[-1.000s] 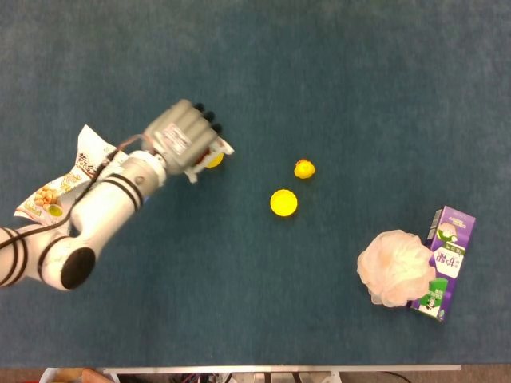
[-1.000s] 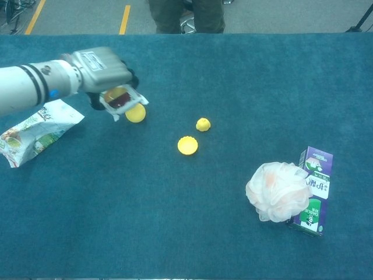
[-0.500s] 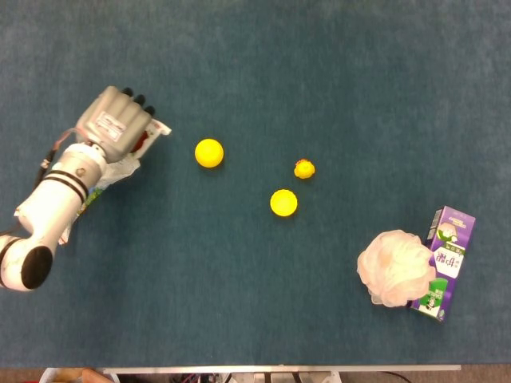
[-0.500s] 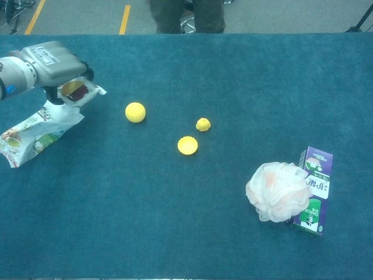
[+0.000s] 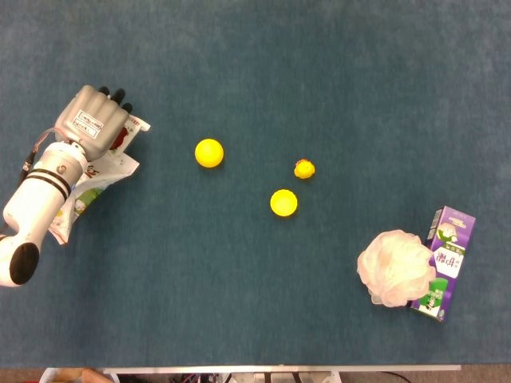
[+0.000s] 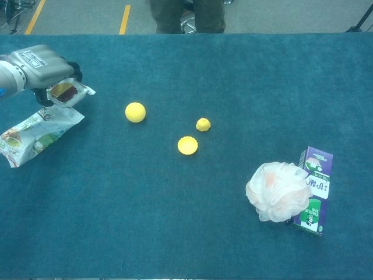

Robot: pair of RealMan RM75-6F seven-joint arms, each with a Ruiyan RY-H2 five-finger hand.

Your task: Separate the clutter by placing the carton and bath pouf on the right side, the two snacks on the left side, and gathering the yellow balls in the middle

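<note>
My left hand (image 5: 94, 124) (image 6: 38, 65) holds a small snack packet (image 5: 132, 133) (image 6: 69, 93) with a dark red window, just above the far end of a larger white snack bag (image 5: 89, 187) (image 6: 34, 134) lying at the left. Three yellow balls lie mid-table: a round one (image 5: 209, 152) (image 6: 135, 112), a small one (image 5: 303, 168) (image 6: 203, 124) and a ridged one (image 5: 283, 202) (image 6: 187, 145). At the right, a pale pink bath pouf (image 5: 395, 268) (image 6: 278, 191) leans against a purple carton (image 5: 445, 262) (image 6: 313, 189). The right hand is out of sight.
The table is covered in blue cloth (image 5: 239, 303). Its near edge (image 5: 279, 369) shows a metal rim. Beyond the far edge in the chest view stands a person's legs (image 6: 186, 14) on a grey floor.
My left hand has carried the small packet from beside the round ball leftward to the white snack bag, slowing over the last half second. The ball stays uncovered where it was.
</note>
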